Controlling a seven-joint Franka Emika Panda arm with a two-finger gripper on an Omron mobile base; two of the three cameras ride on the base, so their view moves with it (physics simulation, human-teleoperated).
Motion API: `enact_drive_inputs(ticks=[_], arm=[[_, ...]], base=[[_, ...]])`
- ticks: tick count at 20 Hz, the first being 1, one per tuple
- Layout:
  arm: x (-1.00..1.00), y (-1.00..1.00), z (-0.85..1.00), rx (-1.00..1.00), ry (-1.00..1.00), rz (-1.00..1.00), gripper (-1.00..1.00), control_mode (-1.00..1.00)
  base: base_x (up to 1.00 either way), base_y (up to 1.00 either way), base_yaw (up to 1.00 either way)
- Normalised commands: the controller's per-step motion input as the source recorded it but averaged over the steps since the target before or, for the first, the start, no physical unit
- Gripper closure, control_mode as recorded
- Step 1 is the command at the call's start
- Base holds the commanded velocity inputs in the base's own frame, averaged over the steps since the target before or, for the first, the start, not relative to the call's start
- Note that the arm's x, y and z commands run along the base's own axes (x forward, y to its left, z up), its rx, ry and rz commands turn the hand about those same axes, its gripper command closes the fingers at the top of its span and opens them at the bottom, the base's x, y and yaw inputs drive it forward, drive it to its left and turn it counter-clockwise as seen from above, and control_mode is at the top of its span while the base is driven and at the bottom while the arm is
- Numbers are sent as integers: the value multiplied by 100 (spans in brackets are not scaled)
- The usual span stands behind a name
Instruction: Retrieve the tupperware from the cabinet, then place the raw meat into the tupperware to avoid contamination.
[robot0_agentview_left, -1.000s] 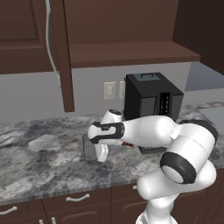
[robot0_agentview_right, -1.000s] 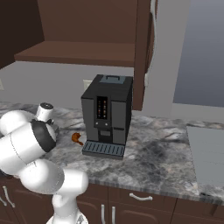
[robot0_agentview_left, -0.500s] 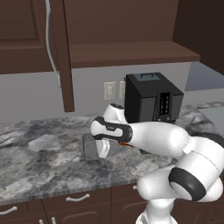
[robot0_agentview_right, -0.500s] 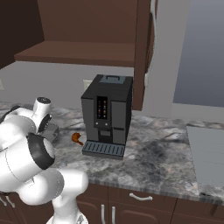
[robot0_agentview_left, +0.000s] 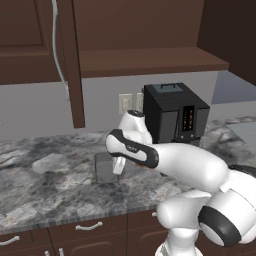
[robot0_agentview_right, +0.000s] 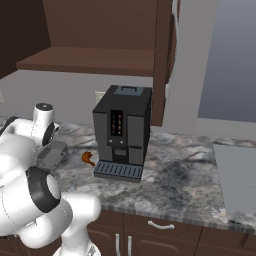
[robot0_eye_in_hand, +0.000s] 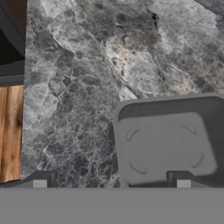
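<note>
Comparing with a second back: a clear rise at the wrist, and plenty of reshuffling behind it. Elbow swung out and forward, forearm stretched long across the desk (robot0_agentview_left: 45, 185), hand lifted up from where it was.

Tupperware (robot0_agentview_left: 104, 168) hasn't budged in that time either. Sitting flat and upright on the marble, out in front of the open cabinet (robot0_agentview_left: 30, 45), left of the coffee machine (robot0_agentview_left: 172, 116). Now peeking out from behind the arm in the right base view too, where it was covered a second ago.

Claw (robot0_eye_in_hand: 111, 182) released, tips spread wide, hanging low right over the container. Going by the hand view, straddling one wall: one tip above the inside of the box, the other above bare marble. No squeeze on anything. Can't tell whether a tip touches the rim.

Raw meat (robot0_agentview_right: 88, 158) lying on the desk near the coffee machine's drip tray, apart from the tupperware, not in it.

Reads like the retrieval half is done and the drop-off just wrapped up. Probably next: lift clear, cross to the drumstick, pinch that tiny thing without nudging the box. Small target, easy to fumble.
</note>
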Motion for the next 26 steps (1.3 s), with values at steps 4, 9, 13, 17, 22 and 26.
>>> enact_drive_inputs(ticks=[4, 9, 13, 17, 22, 26], arm=[[0, -18, 25, -11, -2, -18, -100, -100], [0, -27, 19, -12, -5, -15, -100, -100], [0, -39, 20, -7, -1, -12, -100, -100], [0, -41, 22, -2, 0, -7, -100, -100], [0, -37, 11, 0, 0, -3, -100, -100], [0, -32, 0, -1, 0, -1, -100, -100]], base=[[0, 0, 0], [0, 0, 0], [0, 0, 0], [0, 0, 0], [0, 0, 0], [0, 0, 0]])
